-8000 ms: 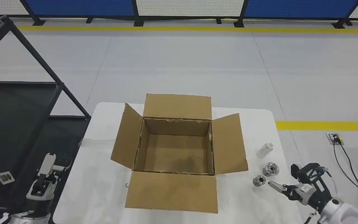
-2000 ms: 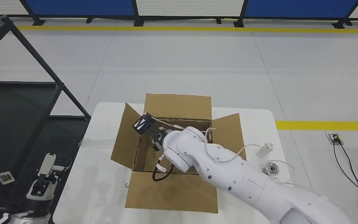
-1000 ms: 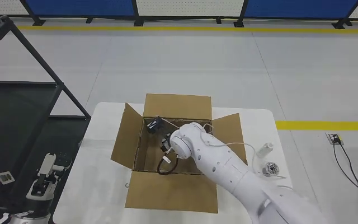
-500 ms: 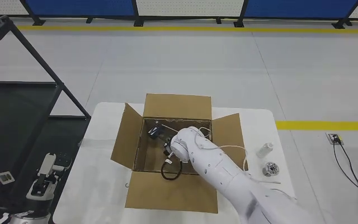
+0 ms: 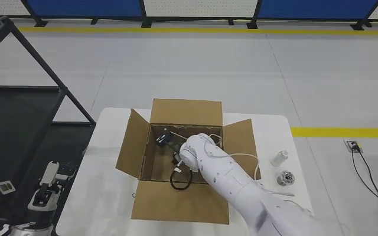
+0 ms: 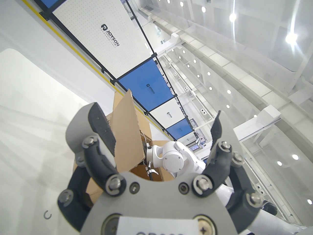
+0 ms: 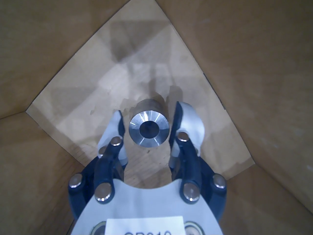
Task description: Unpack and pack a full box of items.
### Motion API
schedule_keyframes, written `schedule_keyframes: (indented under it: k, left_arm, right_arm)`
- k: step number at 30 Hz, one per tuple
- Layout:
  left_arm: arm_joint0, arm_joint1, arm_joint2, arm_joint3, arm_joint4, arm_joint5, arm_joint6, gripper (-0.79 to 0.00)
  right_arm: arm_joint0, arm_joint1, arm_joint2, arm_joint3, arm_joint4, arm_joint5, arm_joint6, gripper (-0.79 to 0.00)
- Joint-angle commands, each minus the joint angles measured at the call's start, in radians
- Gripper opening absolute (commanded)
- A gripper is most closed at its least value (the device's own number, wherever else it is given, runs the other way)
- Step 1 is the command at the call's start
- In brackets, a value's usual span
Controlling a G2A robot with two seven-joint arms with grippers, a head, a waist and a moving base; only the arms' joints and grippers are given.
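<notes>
An open cardboard box (image 5: 188, 112) stands in the middle of the white table (image 5: 269, 127). My right arm reaches down into it, and the right gripper (image 5: 163, 140) is low near the middle of the box. In the right wrist view a short metal cylinder (image 7: 149, 125) stands upright on the box floor (image 7: 137, 57) between the fingers of the right gripper (image 7: 149, 110). Small gaps show on both sides, so the gripper is open around it. My left gripper (image 6: 156, 112) is open and holds nothing, off the table's left side (image 5: 44, 189).
A small clear bottle (image 5: 279, 157) and a round metal part (image 5: 286, 177) lie on the table right of the box. The box's flaps are folded outward; the left flap (image 6: 127, 133) faces the left gripper. A black frame (image 5: 53, 82) stands at the left.
The right arm came from the table's right front, where a second metal part lay, into the box and sank lower. In the last half second it barely moved. The left arm stayed still.
</notes>
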Motion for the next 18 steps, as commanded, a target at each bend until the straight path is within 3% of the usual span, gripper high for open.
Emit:
schedule_keyframes:
  k: [1,10,18]
  left_arm:
    - [0.0,0.0,0.0,0.0,0.0,0.0,0.0,0.0]
    - [0.0,0.0,0.0,0.0,0.0,0.0,0.0,0.0]
    - [0.0,0.0,0.0,0.0,0.0,0.0,0.0,0.0]
  right_arm:
    - [0.0,0.0,0.005,-0.002,-0.005,0.002,-0.003,0.0]
    - [-0.013,0.031,0.042,-0.096,-0.059,0.052,-0.033,0.0]
    - [-0.098,0.134,0.138,-0.353,-0.141,0.099,-0.01,0.0]
